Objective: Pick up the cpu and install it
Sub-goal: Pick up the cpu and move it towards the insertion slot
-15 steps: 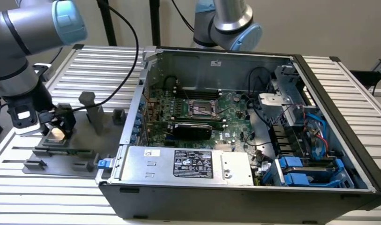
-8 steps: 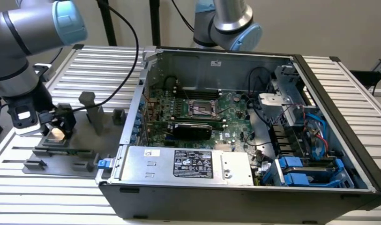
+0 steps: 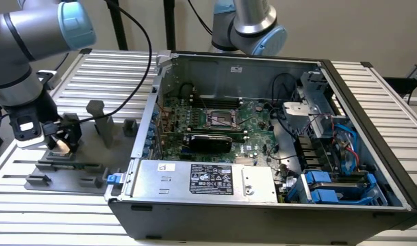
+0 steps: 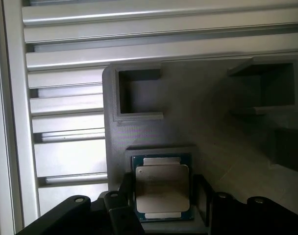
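Observation:
The cpu (image 4: 162,188), a flat square chip with a silvery top and a thin rim, lies in a raised pocket of the grey printed fixture (image 4: 198,107). My gripper (image 4: 163,198) is down over it, with one dark finger against each of two opposite sides, shut on the cpu. In the exterior view my gripper (image 3: 60,143) hangs low over the fixture (image 3: 64,171) at that view's left, with the pale cpu (image 3: 59,148) between its fingertips. The square socket frame (image 3: 222,119) sits on the green motherboard inside the open computer case (image 3: 263,210).
The fixture carries upright grey posts (image 3: 99,120) and small blocks close to my gripper. A black cable (image 3: 143,46) hangs from my arm towards the case. Inside the case are a silver box with a black label (image 3: 208,179), blue drive brackets (image 3: 331,187) and loose wires. A second arm (image 3: 253,25) stands behind.

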Controlling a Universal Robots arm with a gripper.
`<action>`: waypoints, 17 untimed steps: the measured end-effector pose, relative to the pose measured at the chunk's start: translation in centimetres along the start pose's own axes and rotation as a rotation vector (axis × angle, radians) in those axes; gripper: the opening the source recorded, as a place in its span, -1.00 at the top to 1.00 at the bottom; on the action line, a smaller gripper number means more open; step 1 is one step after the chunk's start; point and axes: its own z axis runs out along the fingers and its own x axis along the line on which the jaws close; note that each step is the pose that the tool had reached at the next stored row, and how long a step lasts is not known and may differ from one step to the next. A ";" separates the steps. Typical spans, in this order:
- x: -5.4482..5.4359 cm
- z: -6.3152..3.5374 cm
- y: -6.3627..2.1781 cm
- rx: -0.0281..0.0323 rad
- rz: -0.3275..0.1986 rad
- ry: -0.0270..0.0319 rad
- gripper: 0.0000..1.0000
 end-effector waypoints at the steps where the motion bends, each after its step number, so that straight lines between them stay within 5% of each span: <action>1: 0.0 0.00 0.00 0.0004 0.000 0.0000 -0.21; 11: 0.0 -0.06 0.01 0.0011 0.000 -0.0004 -0.09; 17: 0.0 -1.80 0.07 0.0016 0.000 0.0033 -0.09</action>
